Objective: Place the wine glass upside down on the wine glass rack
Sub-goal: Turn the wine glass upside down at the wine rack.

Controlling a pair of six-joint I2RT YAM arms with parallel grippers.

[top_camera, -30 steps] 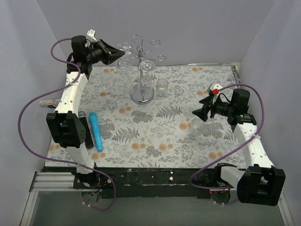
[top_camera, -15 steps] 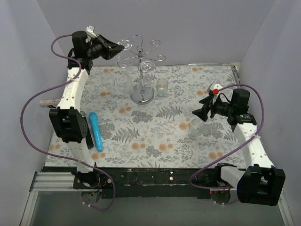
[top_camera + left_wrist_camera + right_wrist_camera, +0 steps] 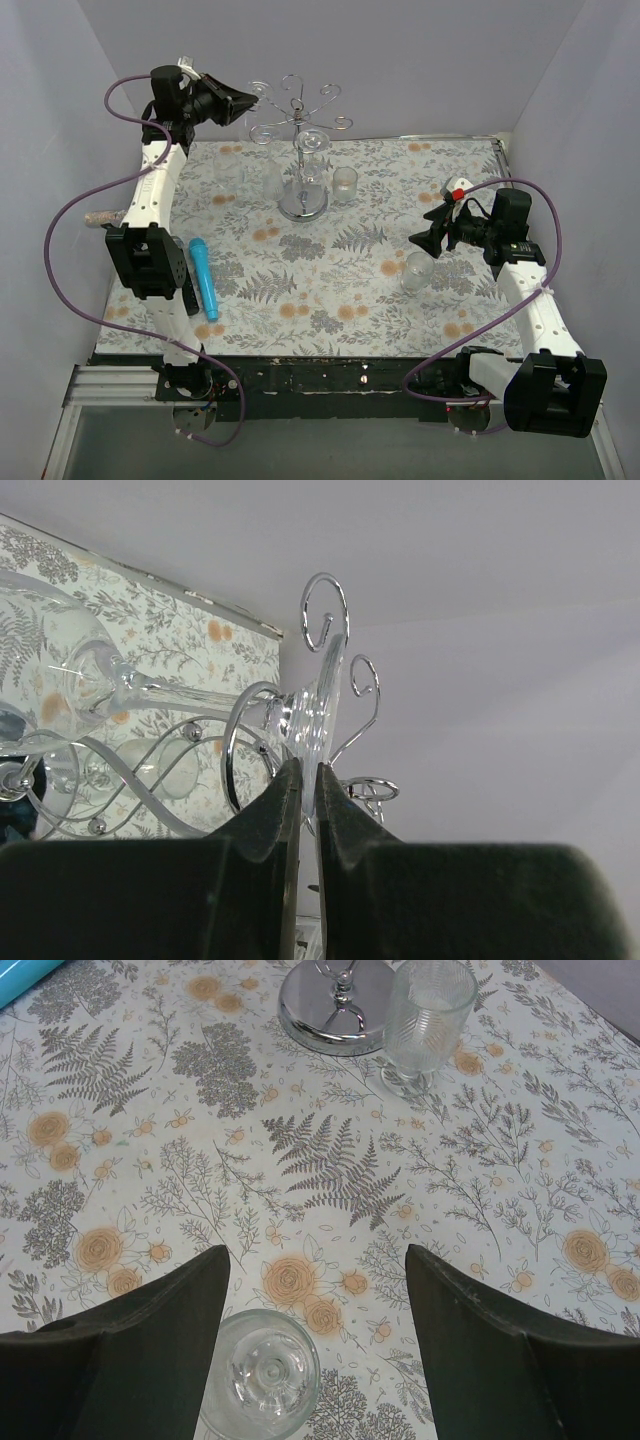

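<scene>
Left hand (image 3: 307, 770), high in the upper left of the overhead view, is clamped on the rim of the foot of the wine glass (image 3: 180, 692), holding it among the curled wire arms of the wine glass rack (image 3: 303, 206). The glass lies close to sideways in the wrist view, its stem running left from the foot to the bowl at the left edge; it is already held bowl-down.

The grip looks thin: two fingertips pinch only the edge of a smooth, clear disc, so the glass could twist or slip out if the foot catches a wire curl rather than sliding into the slot. A push against the slender rack could also tip it on its round mirrored base.

The glass is clear and colourless, with a long thin stem and a flared foot that catches the light.

Right hand (image 3: 425, 228), fingers spread apart and holding nothing, hovers at the right above the flowered bench (image 3: 350, 300), beside a small glass (image 3: 418, 270).
</scene>
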